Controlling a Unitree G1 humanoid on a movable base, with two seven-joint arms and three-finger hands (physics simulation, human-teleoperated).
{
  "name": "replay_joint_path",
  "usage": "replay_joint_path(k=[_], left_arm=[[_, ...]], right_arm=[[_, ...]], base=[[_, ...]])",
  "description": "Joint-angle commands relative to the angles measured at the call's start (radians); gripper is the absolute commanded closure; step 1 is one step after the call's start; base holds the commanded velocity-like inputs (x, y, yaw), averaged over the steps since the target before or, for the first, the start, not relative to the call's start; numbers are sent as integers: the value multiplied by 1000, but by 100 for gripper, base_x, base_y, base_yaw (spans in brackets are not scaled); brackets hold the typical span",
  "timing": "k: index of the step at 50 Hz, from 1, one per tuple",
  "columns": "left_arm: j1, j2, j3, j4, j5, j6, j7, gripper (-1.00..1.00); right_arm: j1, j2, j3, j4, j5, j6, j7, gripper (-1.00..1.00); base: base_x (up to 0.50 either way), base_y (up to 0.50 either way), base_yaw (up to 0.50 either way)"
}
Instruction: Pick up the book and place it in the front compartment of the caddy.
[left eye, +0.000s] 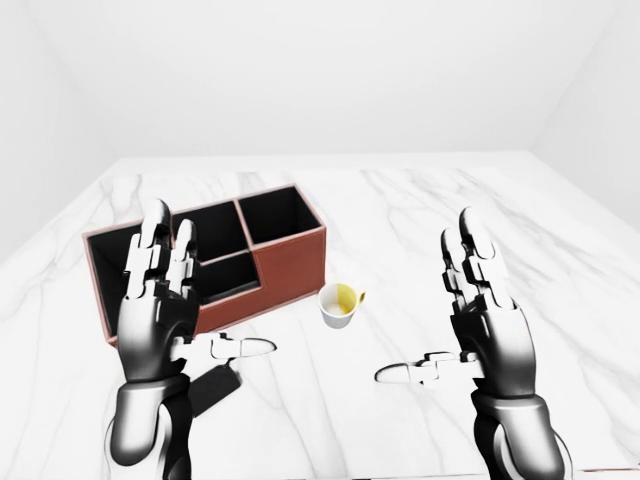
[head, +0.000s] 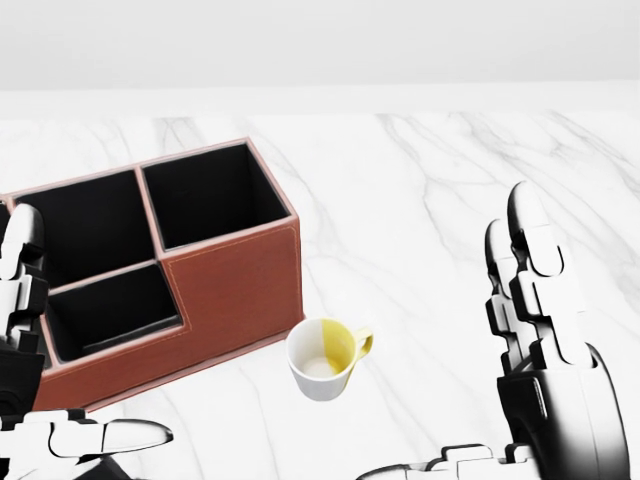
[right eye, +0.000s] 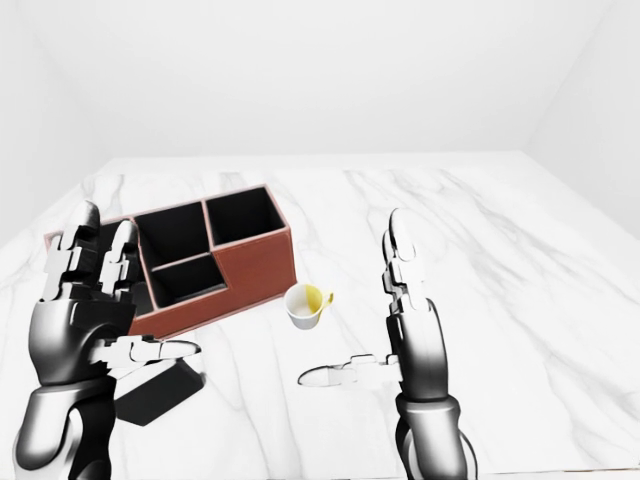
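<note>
Left hand and right hand both spread and empty above surface, book beneath left hand, caddy toward left edge, cup just beside it

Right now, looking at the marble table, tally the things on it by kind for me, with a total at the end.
Caddy, reddish-brown with black compartments: 1
Cup, white outside and yellow inside: 1
Dark flat object, likely the book, partly hidden under the left hand: 1
Total: 3
</note>
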Motion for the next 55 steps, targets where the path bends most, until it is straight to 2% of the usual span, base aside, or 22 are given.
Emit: replay_joint_path(k=[1, 22, 26, 29, 31, 33, 38, 46, 47, 49, 52, 53, 54, 55], left_arm=[[1, 0, 7, -10, -5, 0, -2, -100], [7, 0, 19, -33, -9, 0, -11, -100], [16, 13, 17, -41, 54, 0, -24, -100], [33, 22, 19, -34, 143, 0, -52, -100], [41, 20, 31, -45, 170, 0, -81, -100], [78, 31, 40, -75, 199, 0, -155, -100], [105, 6, 80, -49, 329, 0, -212, -100], [101, -22, 159, -4, 414, 0, -252, -100], [104, -26, 162, -12, 459, 0, -247, -100], [104, -31, 170, -17, 434, 0, -273, -100], [114, -34, 182, -7, 457, 0, -287, -100], [121, -35, 187, -2, 461, -3, -291, -100], [123, -37, 192, 9, 473, -24, -290, -100], [123, -39, 195, 13, 483, -31, -291, -100]], right_arm=[[0, -1, 5, 6, -7, 0, 1, -100], [3, 0, -3, 5, -2, 0, 2, -100], [2, 7, -15, 8, 19, 0, 1, -100], [4, 8, -18, 8, 22, 0, -1, -100], [4, 9, -20, 6, 23, 0, -1, -100], [5, 10, -24, 5, 24, 0, -2, -100], [7, 11, -32, 6, 27, 0, 0, -100], [6, 15, -35, 3, 25, 0, 1, -100], [5, 15, -35, 3, 25, 0, 0, -100], [4, 16, -36, 6, 29, 0, 1, -100], [6, 16, -40, 3, 30, 0, 1, -100], [8, 16, -43, 4, 31, 0, 2, -100], [9, 17, -46, 1, 33, 0, 3, -100], [8, 18, -48, 3, 33, 0, 4, -100]], base=[[50, 0, 0], [50, 0, 0], [25, 0, 0], [0, 0, 0], [0, 0, 0], [0, 0, 0], [0, 0, 0], [0, 0, 0], [0, 0, 0], [0, 0, 0], [0, 0, 0], [0, 0, 0], [0, 0, 0], [0, 0, 0]])
